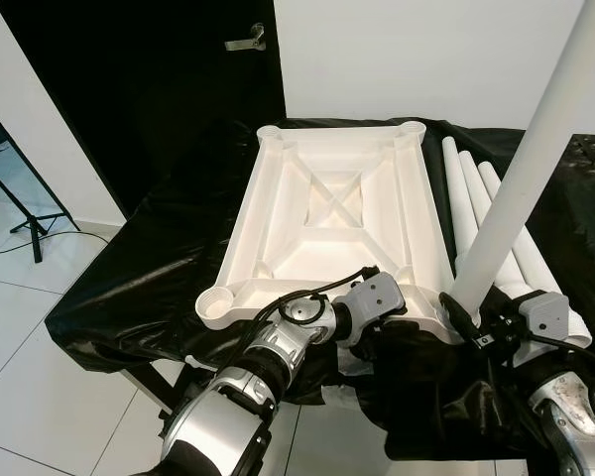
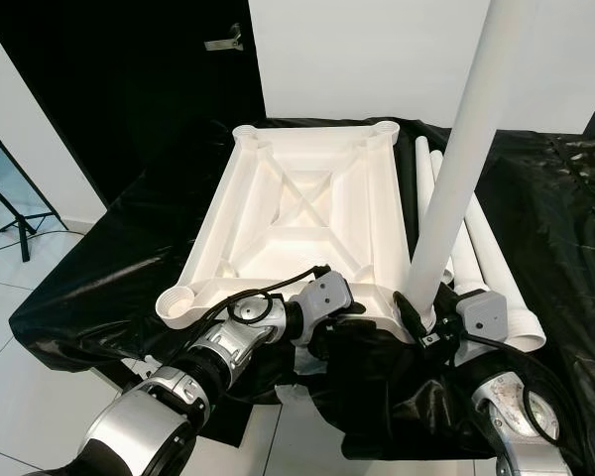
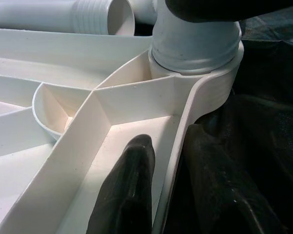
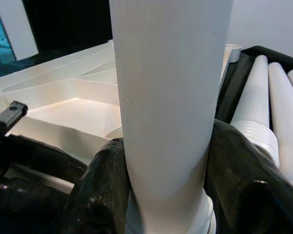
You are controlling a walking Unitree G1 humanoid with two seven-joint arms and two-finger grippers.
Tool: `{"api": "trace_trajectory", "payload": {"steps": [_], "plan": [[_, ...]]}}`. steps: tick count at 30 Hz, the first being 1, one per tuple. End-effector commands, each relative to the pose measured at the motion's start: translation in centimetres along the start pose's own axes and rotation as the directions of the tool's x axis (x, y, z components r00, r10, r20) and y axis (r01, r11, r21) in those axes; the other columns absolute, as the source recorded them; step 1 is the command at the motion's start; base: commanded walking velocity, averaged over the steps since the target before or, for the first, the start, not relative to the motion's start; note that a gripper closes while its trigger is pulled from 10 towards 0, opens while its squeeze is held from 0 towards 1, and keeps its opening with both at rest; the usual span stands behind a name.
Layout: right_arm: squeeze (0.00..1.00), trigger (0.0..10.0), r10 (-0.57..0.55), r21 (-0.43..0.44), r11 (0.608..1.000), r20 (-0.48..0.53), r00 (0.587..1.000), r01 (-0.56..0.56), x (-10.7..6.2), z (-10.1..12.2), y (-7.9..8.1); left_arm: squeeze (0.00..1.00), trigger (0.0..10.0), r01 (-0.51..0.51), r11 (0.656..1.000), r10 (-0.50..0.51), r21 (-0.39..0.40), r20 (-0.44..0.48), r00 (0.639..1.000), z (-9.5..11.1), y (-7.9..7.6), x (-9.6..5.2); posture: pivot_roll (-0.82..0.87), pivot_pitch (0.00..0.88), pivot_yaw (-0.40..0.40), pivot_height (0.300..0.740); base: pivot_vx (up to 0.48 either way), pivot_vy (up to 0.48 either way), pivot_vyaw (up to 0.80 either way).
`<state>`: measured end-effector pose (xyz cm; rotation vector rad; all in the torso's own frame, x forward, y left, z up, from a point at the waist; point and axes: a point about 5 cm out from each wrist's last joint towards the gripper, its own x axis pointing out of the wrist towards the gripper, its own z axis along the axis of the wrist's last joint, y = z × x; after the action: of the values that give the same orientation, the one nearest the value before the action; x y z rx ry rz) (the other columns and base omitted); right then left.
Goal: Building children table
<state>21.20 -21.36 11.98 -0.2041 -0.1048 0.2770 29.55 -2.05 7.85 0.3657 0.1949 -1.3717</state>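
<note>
- Tabletop (image 1: 322, 213): a white plastic children's table top lies upside down on a surface covered by black sheeting (image 1: 149, 268). Its ribbed underside faces up, with a round leg socket at each corner.
- Upright leg (image 1: 531, 159): one white tubular leg stands tilted slightly in the near right corner socket (image 3: 212, 73) of the tabletop; its lower end sits inside the socket collar.
- Right gripper (image 4: 161, 195): its two black fingers (image 4: 105, 190) clasp the upright leg just above the socket, one finger on each side, both pressing against the tube.
- Left gripper (image 2: 322, 332): it sits at the near edge of the tabletop, just beside the occupied socket. One black finger (image 3: 127, 190) lies inside the tray-like recess against the rim wall (image 3: 183, 131); the other lies outside, in the dark sheeting, so the rim stands between them. The pictures do not settle whether the fingers pinch the rim.
- Spare legs (image 1: 471, 193): further white tubes lie side by side on the sheeting along the right of the tabletop, with threaded ends toward the robot.
- Surroundings: a black door with a metal handle (image 1: 246, 40) and a white wall (image 1: 426, 55) stand behind the work surface; white floor tiles (image 1: 40, 397) lie to the left.
</note>
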Motion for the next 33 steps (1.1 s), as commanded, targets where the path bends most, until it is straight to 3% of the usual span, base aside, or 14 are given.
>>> {"api": "trace_trajectory", "payload": {"steps": [1, 6, 10, 11, 12, 13, 14, 19, 20, 23, 30, 31, 32, 33], "plan": [[0.0, 0.0, -0.091, 0.042, 0.995, -0.057, 0.994, 0.093, -0.6, -1.2, 1.0, 0.0, 10.0, -0.006, 0.994, -0.012, -0.107, -0.165, 0.986, -4.2, -2.0, -0.3, 0.06, 0.0, 0.052, 0.74, 0.0, 0.0, 0.0], [0.0, 0.0, -0.257, 0.068, 0.963, -0.04, 0.965, 0.26, -0.7, -1.2, 1.4, 0.0, 10.0, -0.005, 0.994, -0.013, -0.106, -0.163, 0.987, -4.1, -2.0, -0.2, 0.06, 0.0, 0.055, 0.74, 0.0, 0.0, 0.0], [0.0, 0.0, -0.308, 0.066, 0.949, -0.021, 0.951, 0.309, -0.3, -0.9, 1.6, 0.0, 10.0, -0.001, 0.995, -0.016, -0.104, -0.163, 0.987, -4.1, -2.0, -0.2, 0.06, 0.0, 0.057, 0.74, 0.0, 0.0, 0.0], [0.0, 5.7, -0.298, 0.067, 0.952, -0.016, 0.954, 0.299, 0.0, -0.8, 1.8, 0.0, 10.0, -0.001, 0.995, -0.016, -0.104, -0.164, 0.986, -4.1, -2.0, -0.2, 0.05, 0.0, 0.057, 0.74, 0.0, 0.0, 0.0], [0.0, 5.7, -0.298, 0.067, 0.952, -0.016, 0.954, 0.299, 0.0, -0.8, 1.8, 0.0, 10.0, -0.001, 0.995, -0.016, -0.104, -0.164, 0.986, -4.1, -2.0, -0.2, 0.05, 0.0, 0.057, 0.74, 0.0, 0.0, 0.0], [0.0, 10.0, -0.278, 0.056, 0.959, -0.005, 0.96, 0.278, 0.2, -0.6, 1.9, 0.0, 10.0, 0.0, 0.995, -0.017, -0.104, -0.165, 0.986, -4.1, -2.0, -0.2, 0.05, 0.0, 0.058, 0.74, 0.0, 0.0, 0.0], [1.0, 10.0, -0.262, 0.059, 0.963, 0.003, 0.965, 0.261, 0.4, -0.4, 1.9, 0.0, 10.0, 0.001, 0.995, -0.018, -0.104, -0.164, 0.986, -4.1, -2.0, -0.2, 0.05, 0.0, 0.058, 0.74, 0.0, 0.0, 0.0], [1.0, 10.0, -0.242, 0.05, 0.969, 0.018, 0.97, 0.241, 0.5, -0.1, 1.6, 0.0, 10.0, 0.002, 0.995, -0.019, -0.104, -0.164, 0.986, -4.2, -2.1, -0.2, 0.05, 0.0, 0.059, 0.74, 0.0, 0.0, 0.0], [0.05, 10.0, -0.19, 0.029, 0.981, 0.004, 0.982, 0.19, 0.7, -0.1, 1.2, 0.0, 10.0, 0.004, 0.994, -0.021, -0.105, -0.164, 0.986, -4.2, -2.1, -0.2, 0.05, 0.0, 0.061, 0.74, 0.0, 0.0, 0.0], [0.0, 10.0, -0.129, 0.004, 0.992, -0.018, 0.991, 0.129, 1.0, -0.2, 0.7, 0.0, 10.0, 0.005, 0.994, -0.023, -0.106, -0.164, 0.986, -4.2, -2.2, -0.2, 0.05, 0.0, 0.061, 0.74, 0.0, 0.0, 0.0], [0.0, 10.0, 0.032, -0.031, 0.999, -0.086, 0.996, -0.034, 0.9, -0.7, 0.1, 0.0, 10.0, 0.004, 0.994, -0.022, -0.105, -0.167, 0.986, -4.3, -2.2, -0.2, 0.05, 0.0, 0.061, 0.74, 0.0, 0.0, 0.0], [0.0, 6.2, 0.083, -0.027, 0.996, -0.108, 0.991, -0.086, 0.8, -1.0, 0.3, 0.0, 10.0, 0.004, 0.995, -0.022, -0.104, -0.167, 0.986, -4.2, -2.2, -0.2, 0.05, 0.0, 0.06, 0.74, 0.0, 0.0, 0.0], [0.0, 0.0, 0.139, -0.007, 0.99, -0.128, 0.982, -0.141, 0.6, -1.3, 0.6, 0.0, 10.0, 0.003, 0.995, -0.021, -0.104, -0.167, 0.986, -4.2, -2.1, -0.2, 0.05, 0.0, 0.059, 0.74, 0.0, 0.0, 0.0], [0.0, 0.0, 0.139, -0.007, 0.99, -0.128, 0.982, -0.141, 0.6, -1.3, 0.6, 0.0, 10.0, 0.003, 0.995, -0.021, -0.104, -0.167, 0.986, -4.2, -2.1, -0.2, 0.05, 0.0, 0.059, 0.74, 0.0, 0.0, 0.0]]}}
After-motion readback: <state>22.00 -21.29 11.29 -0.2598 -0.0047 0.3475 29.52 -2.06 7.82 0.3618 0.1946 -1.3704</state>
